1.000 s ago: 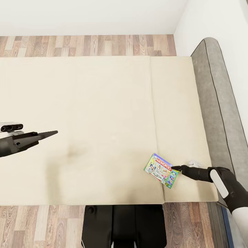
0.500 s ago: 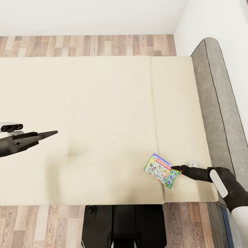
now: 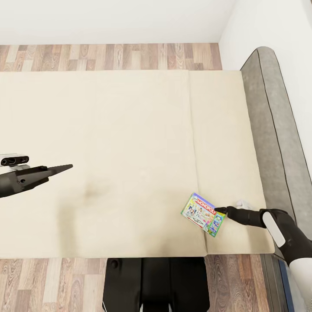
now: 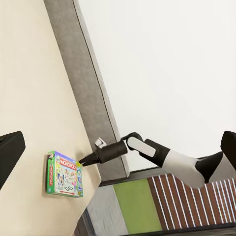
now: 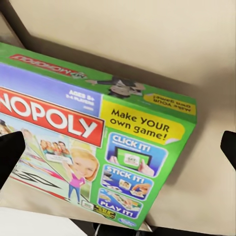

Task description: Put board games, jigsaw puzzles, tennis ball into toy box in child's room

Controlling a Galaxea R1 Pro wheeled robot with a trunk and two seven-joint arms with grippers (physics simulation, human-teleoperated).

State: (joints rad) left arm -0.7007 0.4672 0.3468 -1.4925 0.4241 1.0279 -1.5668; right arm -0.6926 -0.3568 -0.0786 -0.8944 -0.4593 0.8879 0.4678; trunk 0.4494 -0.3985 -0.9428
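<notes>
One board game [image 3: 202, 214], a green and blue Monopoly box, lies flat on the cream bed [image 3: 130, 130] near its front right corner. My right gripper [image 3: 220, 211] is low over the mattress with its tip at the box's right edge. In the right wrist view the box [image 5: 98, 137] is close up and the two dark fingers [image 5: 10, 152] stand wide apart, open, holding nothing. My left gripper [image 3: 67, 166] hovers open over the bed's left part, far from the box. The left wrist view looks across the bed to the box [image 4: 64, 174] and the right gripper [image 4: 83, 161].
A grey padded headboard [image 3: 277, 130] runs along the bed's right side against a white wall. Wood plank floor [image 3: 108, 56] lies beyond the far edge and along the near edge, where my dark base [image 3: 151, 281] stands.
My right arm has shifted very slightly, with its tip still at the box's edge. The box and the left arm have not moved.
</notes>
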